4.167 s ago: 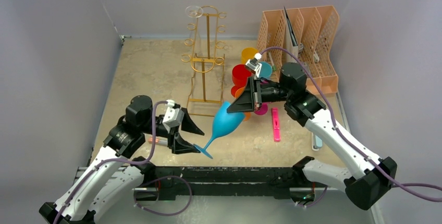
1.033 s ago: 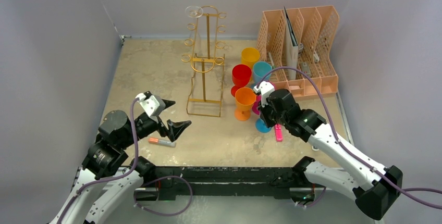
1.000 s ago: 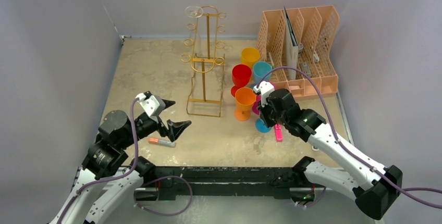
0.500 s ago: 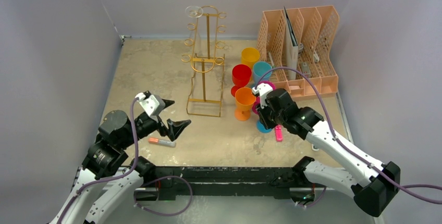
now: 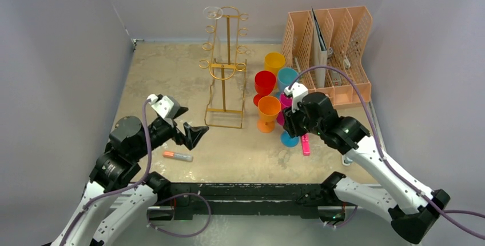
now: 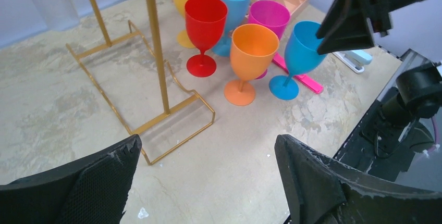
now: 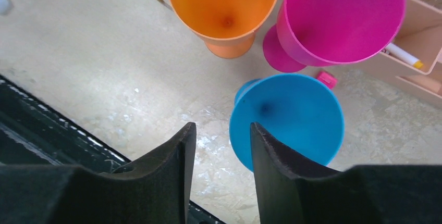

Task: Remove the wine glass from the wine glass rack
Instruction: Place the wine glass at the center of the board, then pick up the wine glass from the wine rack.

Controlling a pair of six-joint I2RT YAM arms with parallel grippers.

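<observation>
The gold wire wine glass rack (image 5: pixel 227 68) stands at the back of the table, its post (image 6: pixel 156 52) also in the left wrist view. A clear wine glass (image 5: pixel 213 14) hangs upside down from its top left hook. A blue wine glass (image 5: pixel 289 139) (image 6: pixel 302 52) (image 7: pixel 292 120) stands upright on the table among other coloured glasses. My right gripper (image 5: pixel 287 123) (image 7: pixel 221 133) hovers just above and beside its rim, open, with nothing between the fingers. My left gripper (image 5: pixel 191 121) (image 6: pixel 207 146) is wide open and empty, high above the table to the front left of the rack.
Orange (image 5: pixel 269 108), red (image 5: pixel 265 81), yellow (image 5: pixel 274 62), light blue and magenta (image 7: pixel 344 15) glasses cluster right of the rack. A peach file organiser (image 5: pixel 337 46) stands back right. A pink object (image 5: pixel 304 145) lies by the blue glass, a marker (image 5: pixel 177 155) near the left arm.
My right gripper has come down, opened and let go of the blue glass; the glass stays standing. The left gripper has moved toward the back of the table and opened fully.
</observation>
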